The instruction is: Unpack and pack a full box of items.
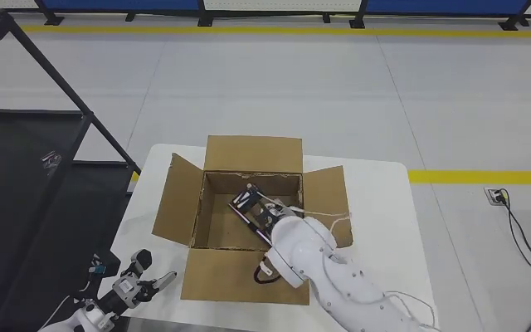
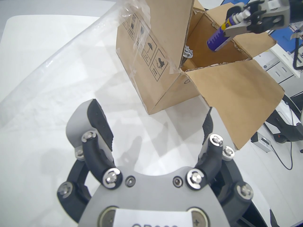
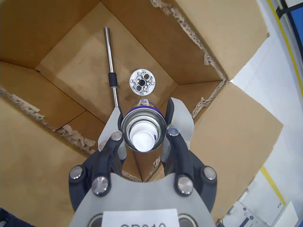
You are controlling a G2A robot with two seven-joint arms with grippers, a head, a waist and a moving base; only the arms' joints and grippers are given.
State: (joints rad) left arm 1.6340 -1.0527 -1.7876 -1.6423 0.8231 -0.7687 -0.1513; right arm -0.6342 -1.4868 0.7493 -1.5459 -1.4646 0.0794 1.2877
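My right gripper (image 3: 144, 109) squeezing the spray can (image 3: 143, 128), its bottom pointing down into the box (image 3: 78, 55), left gripper (image 2: 151, 111) wide, empty.

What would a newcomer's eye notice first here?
The open cardboard box on the white table stands out, with the right gripper shut on a purple spray can over its opening. On the box floor lie a metal rod and a metal disc. The left gripper hangs open beside the box.
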